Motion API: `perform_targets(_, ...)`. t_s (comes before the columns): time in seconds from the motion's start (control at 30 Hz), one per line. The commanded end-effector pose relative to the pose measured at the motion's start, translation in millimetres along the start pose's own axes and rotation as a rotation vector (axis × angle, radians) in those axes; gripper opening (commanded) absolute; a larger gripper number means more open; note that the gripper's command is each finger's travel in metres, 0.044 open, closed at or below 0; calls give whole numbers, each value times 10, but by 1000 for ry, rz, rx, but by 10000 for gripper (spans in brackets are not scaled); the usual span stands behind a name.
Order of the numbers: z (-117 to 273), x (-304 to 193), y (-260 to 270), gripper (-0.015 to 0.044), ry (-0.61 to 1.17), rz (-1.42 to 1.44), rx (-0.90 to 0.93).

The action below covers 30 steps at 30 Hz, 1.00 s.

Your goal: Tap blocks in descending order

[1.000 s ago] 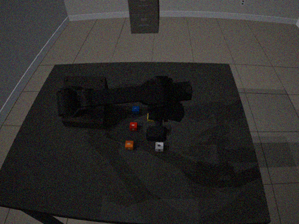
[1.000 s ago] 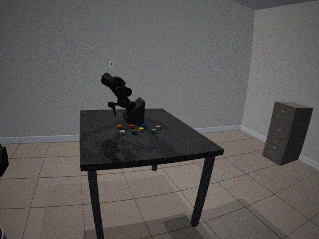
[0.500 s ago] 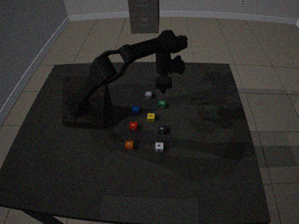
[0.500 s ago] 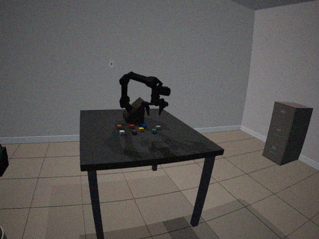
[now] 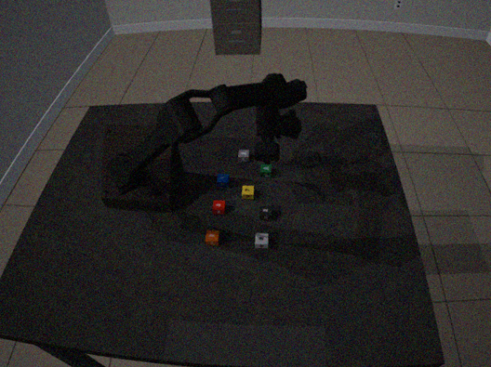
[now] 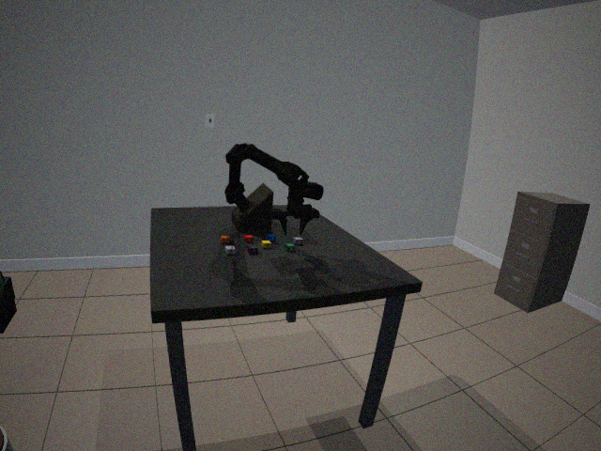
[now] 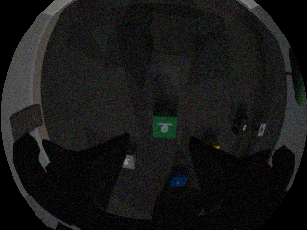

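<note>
My gripper (image 6: 293, 234) (image 7: 159, 140) is open and empty, above the green block (image 5: 266, 170) (image 6: 289, 247) (image 7: 164, 126), whose digit is not clearly readable. A light grey block (image 5: 244, 155) (image 6: 298, 241) (image 7: 129, 162) lies beside it. A blue block (image 5: 222, 179) (image 6: 270, 237) (image 7: 178, 181), a yellow block (image 5: 248, 192) (image 6: 266, 243) and a red block (image 5: 218, 206) (image 6: 248, 238) lie mid-group. A black block (image 5: 266, 212) (image 6: 253, 250), a white block (image 5: 261, 240) (image 6: 230, 250) and an orange block (image 5: 212, 237) (image 6: 225, 239) lie farther off. Their digits are too small or dark to read.
The dark table (image 5: 236, 299) (image 6: 193, 291) carries the arm's base. Light grey and yellow blocks lie near the green one, on different sides. A filing cabinet (image 5: 237, 11) (image 6: 543, 247) stands on the floor away from the table.
</note>
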<state>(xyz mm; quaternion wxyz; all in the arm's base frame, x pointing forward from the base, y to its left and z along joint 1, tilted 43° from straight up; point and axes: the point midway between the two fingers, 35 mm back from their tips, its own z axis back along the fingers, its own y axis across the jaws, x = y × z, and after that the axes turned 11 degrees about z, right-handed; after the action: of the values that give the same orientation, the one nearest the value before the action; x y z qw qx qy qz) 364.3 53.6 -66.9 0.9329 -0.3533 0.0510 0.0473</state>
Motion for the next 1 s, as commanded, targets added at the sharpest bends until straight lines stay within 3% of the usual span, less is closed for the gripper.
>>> perform_targets(0.0, -182, -27, 2, 137, 7, 9, -8)
perform_targets(0.17, -182, -27, 2, 20, 7, 9, -8)
perform_targets(0.97, -429, -27, -2, 20, 7, 9, -9)
